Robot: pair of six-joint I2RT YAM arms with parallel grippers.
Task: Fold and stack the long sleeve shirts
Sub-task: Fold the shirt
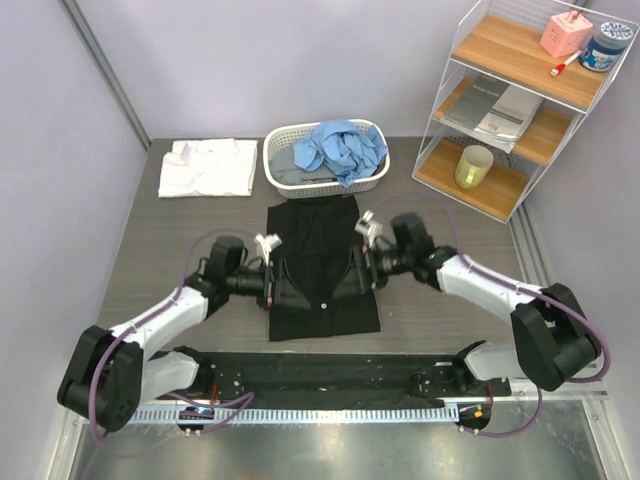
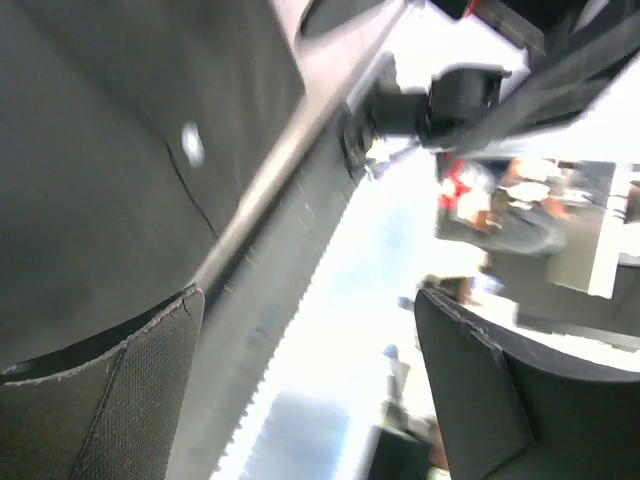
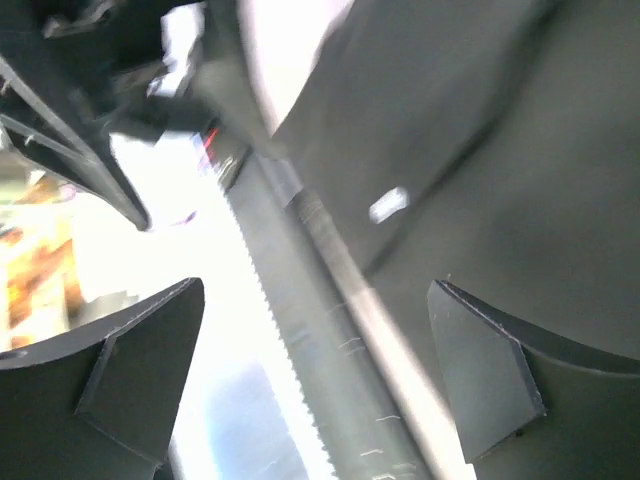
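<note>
From above, the black shirt (image 1: 322, 262) lies flat in the middle of the bench (image 1: 200, 232) as a long narrow panel, its far end just beside the basket (image 1: 283, 141). The left pincer (image 1: 283, 290) hovers at the shirt's left edge and the right pincer (image 1: 352, 275) at its right edge, facing each other across the cloth; dark against the black fabric, their fingers are hard to make out here. A white shirt (image 1: 208, 167) lies folded at the far left of the bench, just beside the basket, and a blue shirt (image 1: 340, 148) sits crumpled inside the basket. A wire rack (image 1: 520, 100) with wooden shelves stands at the far right. In the left wrist view, the left pincer (image 2: 308, 295) is released, its fingers (image 2: 110, 400) spread wide with nothing between them; the black shirt (image 2: 110, 180) fills the upper left, showing a white button (image 2: 192, 143). In the right wrist view, the right pincer (image 3: 315, 285) is likewise released and grasps nothing, and the black shirt (image 3: 480, 140) with one button (image 3: 388, 204) fills the upper right.
</note>
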